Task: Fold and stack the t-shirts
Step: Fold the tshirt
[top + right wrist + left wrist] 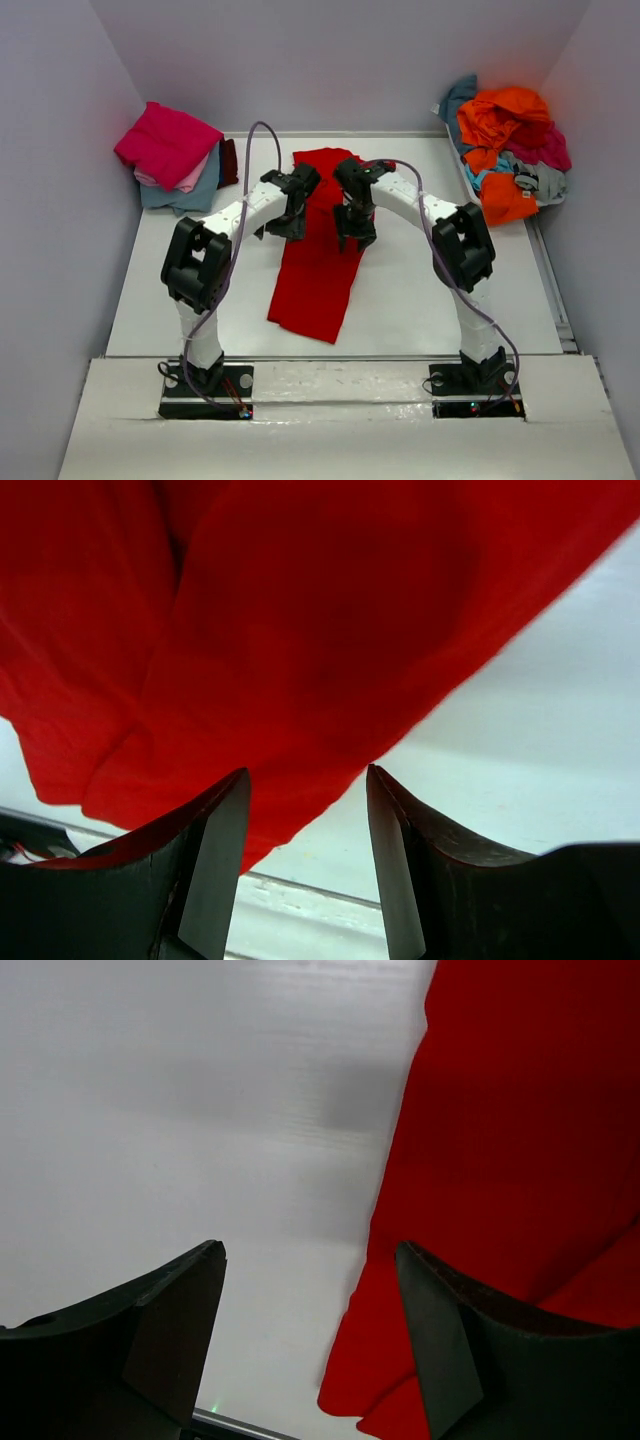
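A bright red t-shirt [320, 255] lies folded into a long narrow strip down the middle of the white table [420, 300]. My left gripper [283, 225] hovers open and empty over the strip's left edge; the red cloth [520, 1160] fills the right of its wrist view. My right gripper [355, 238] hovers open and empty over the strip's right edge; the red cloth [280, 620] fills the top of its view. A stack of folded shirts [170, 150], magenta on top over pale pink and grey-blue, sits at the back left.
A heap of unfolded shirts [510, 150], orange, magenta, teal and grey, lies in a white tray at the back right. Grey walls close in the back and sides. The table's near edge [320, 895] shows below the right fingers.
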`<action>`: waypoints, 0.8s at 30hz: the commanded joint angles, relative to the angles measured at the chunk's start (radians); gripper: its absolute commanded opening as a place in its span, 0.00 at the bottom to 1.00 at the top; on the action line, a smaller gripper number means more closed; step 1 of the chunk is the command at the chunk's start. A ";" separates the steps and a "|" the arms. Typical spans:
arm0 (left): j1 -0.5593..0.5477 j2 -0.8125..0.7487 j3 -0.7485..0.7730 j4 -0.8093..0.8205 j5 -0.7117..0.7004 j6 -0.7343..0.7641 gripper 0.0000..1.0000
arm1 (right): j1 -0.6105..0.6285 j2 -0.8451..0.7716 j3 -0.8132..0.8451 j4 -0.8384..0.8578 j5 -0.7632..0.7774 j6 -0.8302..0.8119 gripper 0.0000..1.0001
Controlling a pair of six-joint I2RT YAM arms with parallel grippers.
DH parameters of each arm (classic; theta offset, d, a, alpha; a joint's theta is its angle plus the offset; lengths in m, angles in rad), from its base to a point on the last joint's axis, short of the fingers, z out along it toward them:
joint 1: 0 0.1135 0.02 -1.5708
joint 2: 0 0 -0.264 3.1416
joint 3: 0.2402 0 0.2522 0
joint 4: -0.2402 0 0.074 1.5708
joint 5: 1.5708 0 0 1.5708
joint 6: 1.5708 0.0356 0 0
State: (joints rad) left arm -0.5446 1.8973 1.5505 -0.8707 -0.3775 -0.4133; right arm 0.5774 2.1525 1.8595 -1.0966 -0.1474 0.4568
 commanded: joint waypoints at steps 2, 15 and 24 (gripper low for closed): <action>-0.023 -0.170 -0.134 0.001 0.060 -0.067 0.81 | 0.061 -0.066 -0.078 0.026 -0.064 0.036 0.55; -0.124 -0.291 -0.329 -0.016 0.124 -0.140 0.81 | 0.159 -0.118 -0.168 0.049 -0.046 0.091 0.55; -0.196 -0.287 -0.270 -0.071 0.135 -0.148 0.81 | 0.046 -0.031 0.095 0.038 0.097 0.131 0.55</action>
State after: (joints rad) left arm -0.7174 1.6413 1.2659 -0.8978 -0.2424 -0.5438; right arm 0.7090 2.1021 1.8324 -1.0920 -0.1162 0.5564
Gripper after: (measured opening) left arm 0.811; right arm 0.552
